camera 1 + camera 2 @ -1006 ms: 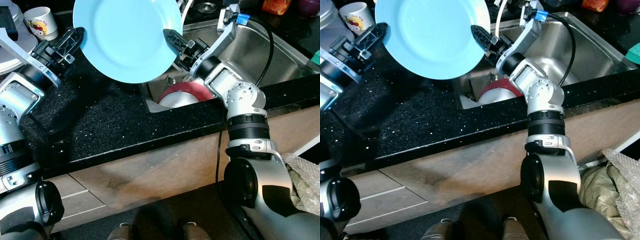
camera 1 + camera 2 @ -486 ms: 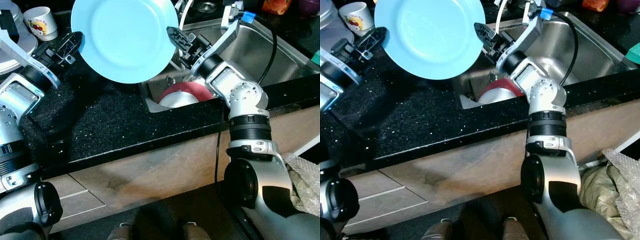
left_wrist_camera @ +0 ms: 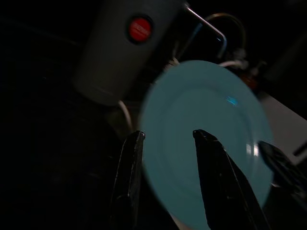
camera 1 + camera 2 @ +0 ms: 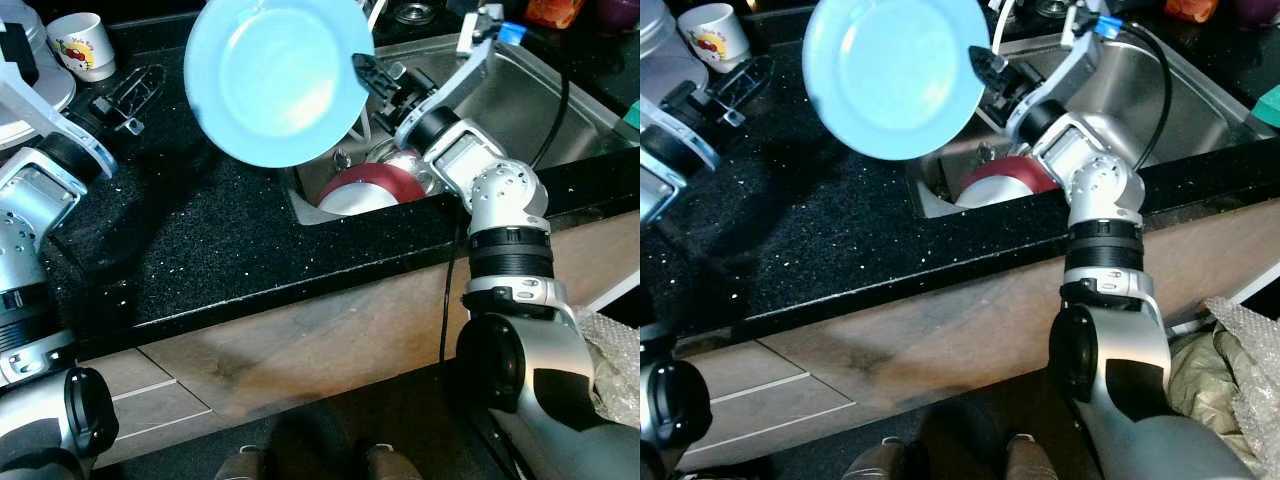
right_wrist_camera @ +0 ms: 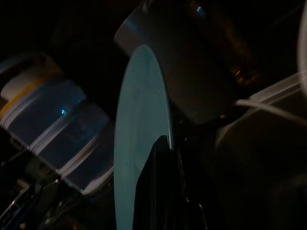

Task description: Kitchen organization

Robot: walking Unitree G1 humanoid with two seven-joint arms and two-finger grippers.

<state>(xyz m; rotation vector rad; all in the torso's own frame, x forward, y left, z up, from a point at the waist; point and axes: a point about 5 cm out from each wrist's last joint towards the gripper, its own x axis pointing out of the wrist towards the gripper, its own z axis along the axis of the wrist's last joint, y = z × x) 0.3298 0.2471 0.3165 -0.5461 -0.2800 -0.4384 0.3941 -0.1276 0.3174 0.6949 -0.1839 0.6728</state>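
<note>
Pale blue plate [image 4: 275,75] hangs over the tabletop [image 4: 200,240] beside the sink [image 4: 520,95], pinched at its rim by my right hand [image 4: 362,72]; left hand [image 4: 128,92] released. It's tilted up.

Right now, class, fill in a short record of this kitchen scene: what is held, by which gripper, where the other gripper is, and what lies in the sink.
held item: light blue plate, tilted up on edge above the counter's sink edge
holder: right gripper, clamped on the plate's rim
other gripper: left gripper, apart from the plate, fingers open, over the black counter
in the sink: red bowl
back left: white mug
</note>
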